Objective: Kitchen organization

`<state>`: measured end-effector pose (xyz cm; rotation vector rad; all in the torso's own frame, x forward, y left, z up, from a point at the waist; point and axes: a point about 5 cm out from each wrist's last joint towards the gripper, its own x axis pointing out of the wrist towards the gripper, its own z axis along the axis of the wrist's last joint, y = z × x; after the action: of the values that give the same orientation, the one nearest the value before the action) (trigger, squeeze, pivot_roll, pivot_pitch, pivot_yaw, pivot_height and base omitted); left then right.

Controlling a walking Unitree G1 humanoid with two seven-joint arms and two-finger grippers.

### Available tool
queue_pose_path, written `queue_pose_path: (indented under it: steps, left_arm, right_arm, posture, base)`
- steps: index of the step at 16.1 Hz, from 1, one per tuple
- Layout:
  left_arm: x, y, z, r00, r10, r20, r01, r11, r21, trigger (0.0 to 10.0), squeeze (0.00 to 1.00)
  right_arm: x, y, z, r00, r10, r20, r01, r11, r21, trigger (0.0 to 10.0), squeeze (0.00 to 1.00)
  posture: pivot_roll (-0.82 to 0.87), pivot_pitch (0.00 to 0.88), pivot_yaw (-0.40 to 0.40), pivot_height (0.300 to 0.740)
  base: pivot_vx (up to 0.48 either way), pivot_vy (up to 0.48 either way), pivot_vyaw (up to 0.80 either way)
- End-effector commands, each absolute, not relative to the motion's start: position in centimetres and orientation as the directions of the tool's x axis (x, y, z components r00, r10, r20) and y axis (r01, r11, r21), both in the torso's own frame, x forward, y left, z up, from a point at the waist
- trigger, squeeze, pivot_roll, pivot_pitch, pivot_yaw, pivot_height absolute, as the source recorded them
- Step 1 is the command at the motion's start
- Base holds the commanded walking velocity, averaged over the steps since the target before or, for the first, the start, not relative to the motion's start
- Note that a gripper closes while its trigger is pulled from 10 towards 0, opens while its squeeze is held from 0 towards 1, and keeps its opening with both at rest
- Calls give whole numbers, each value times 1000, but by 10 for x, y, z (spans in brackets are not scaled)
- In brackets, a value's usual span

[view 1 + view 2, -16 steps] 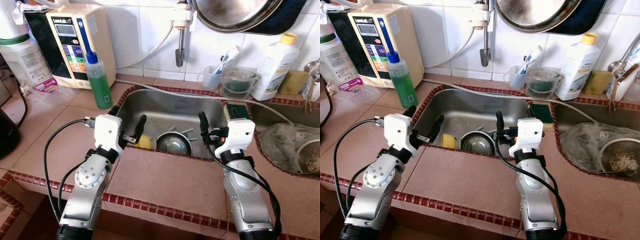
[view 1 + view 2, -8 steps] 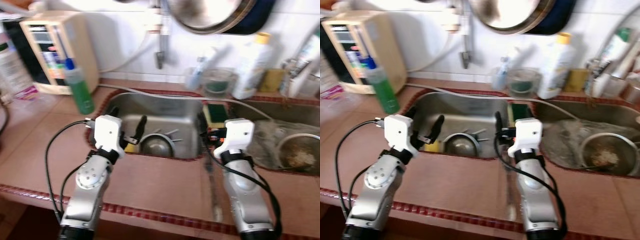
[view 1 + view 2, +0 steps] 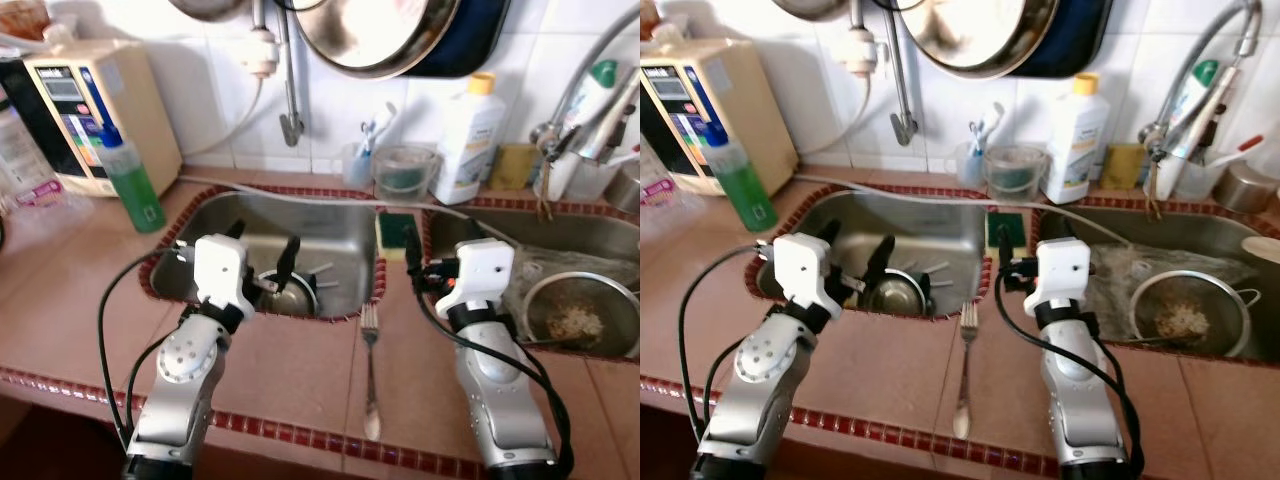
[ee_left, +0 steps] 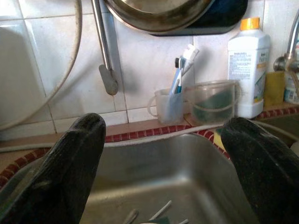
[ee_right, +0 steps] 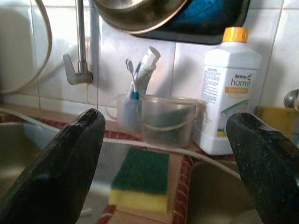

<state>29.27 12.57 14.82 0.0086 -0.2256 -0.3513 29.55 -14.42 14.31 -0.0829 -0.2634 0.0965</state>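
So you had both arms up over the tiled counter (image 3: 290, 370) here. Your left gripper (image 3: 262, 262) sat over the front edge of the left sink (image 3: 330, 235) with its two fingers spread wide and nothing between them, and your right gripper (image 3: 440, 262) hung over the strip of counter between the two basins, fingers equally wide apart and empty. Count-wise: two sinks side by side, one fork (image 3: 369, 365) lying flat on the counter between your arms with its tines toward the sinks, and one green-and-yellow sponge (image 5: 140, 184) resting on the divider just ahead of the right gripper. The left sink held one small steel bowl (image 3: 893, 293) plus a few utensils I couldn't count. The right sink (image 3: 1200, 240) had one strainer (image 3: 1185, 315) with food scraps in it. Along the back you had one green soap bottle (image 3: 131, 187), one white detergent bottle (image 5: 227, 88), one cup with toothbrushes (image 4: 169, 103) and one clear tub (image 4: 212, 101) beside it.
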Motion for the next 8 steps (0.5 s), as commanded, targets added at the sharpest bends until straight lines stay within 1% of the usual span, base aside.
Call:
queue_pose_path:
  steps: [1,8]
  left_arm:
    - [293,133,148,924,-325,201,323,945,44,10000,0]
    - [288,135,143,927,-333,170,334,942,26,10000,0]
  right_arm:
    - [295,-139,146,957,115,267,-94,991,-90,10000,0]
    - [290,-138,139,964,114,241,-95,991,-90,10000,0]
  posture:
    - [-186,11,59,740]
    - [-178,25,61,740]
  base:
    - [0,0,0]
    - [0,0,0]
